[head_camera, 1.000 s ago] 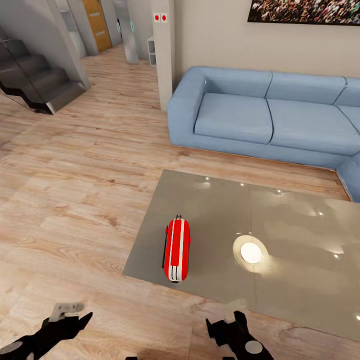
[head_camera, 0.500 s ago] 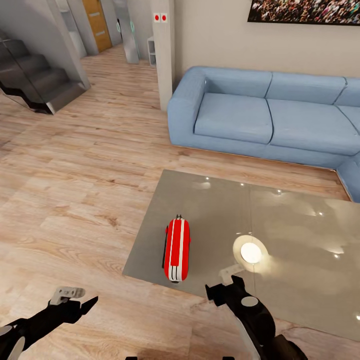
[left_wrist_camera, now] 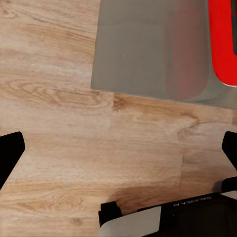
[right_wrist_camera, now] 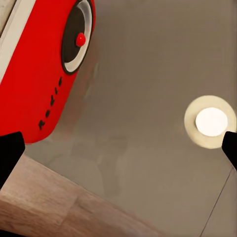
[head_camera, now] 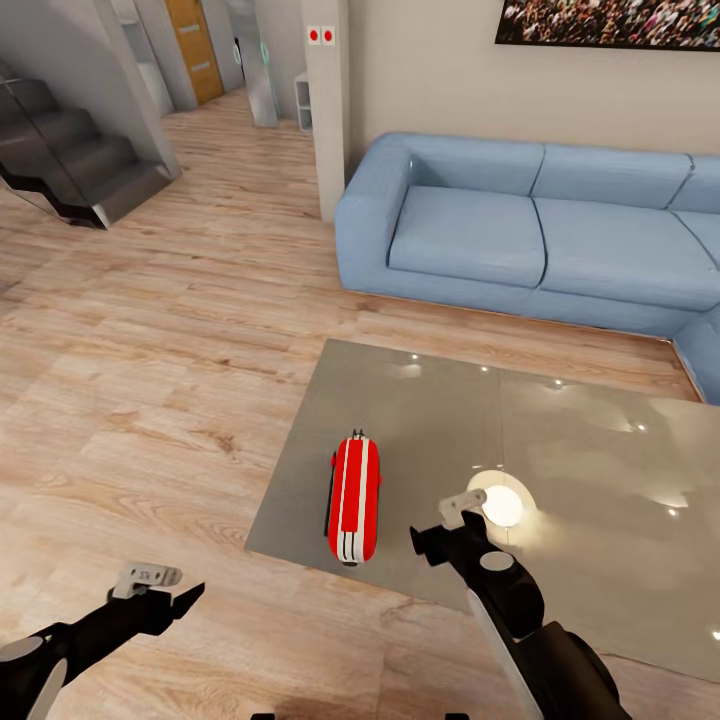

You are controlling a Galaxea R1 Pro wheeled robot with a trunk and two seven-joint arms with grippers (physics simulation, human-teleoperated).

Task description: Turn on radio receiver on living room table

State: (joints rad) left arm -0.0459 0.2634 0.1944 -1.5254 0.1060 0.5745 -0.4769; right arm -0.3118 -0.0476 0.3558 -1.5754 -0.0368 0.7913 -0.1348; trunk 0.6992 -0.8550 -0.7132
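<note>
The right gripper [head_camera: 445, 535] hangs just over the near edge of the table [head_camera: 590, 470], its fingers spread wide with nothing between them, and I'd guess it sits there because the radio receiver [head_camera: 354, 497] lies just to its left, within easy reach. In the right wrist view the radio receiver's red side [right_wrist_camera: 42, 74] shows a round dial with a small red knob [right_wrist_camera: 80, 39], probably the switch it is after. The left gripper [head_camera: 160, 598] hovers low over the wood floor [head_camera: 150, 400], short of the table, also open and empty. The radio stands upright near the table's front left corner, stripes up. No containers are about; behind stands the blue sofa [head_camera: 520, 235]
</note>
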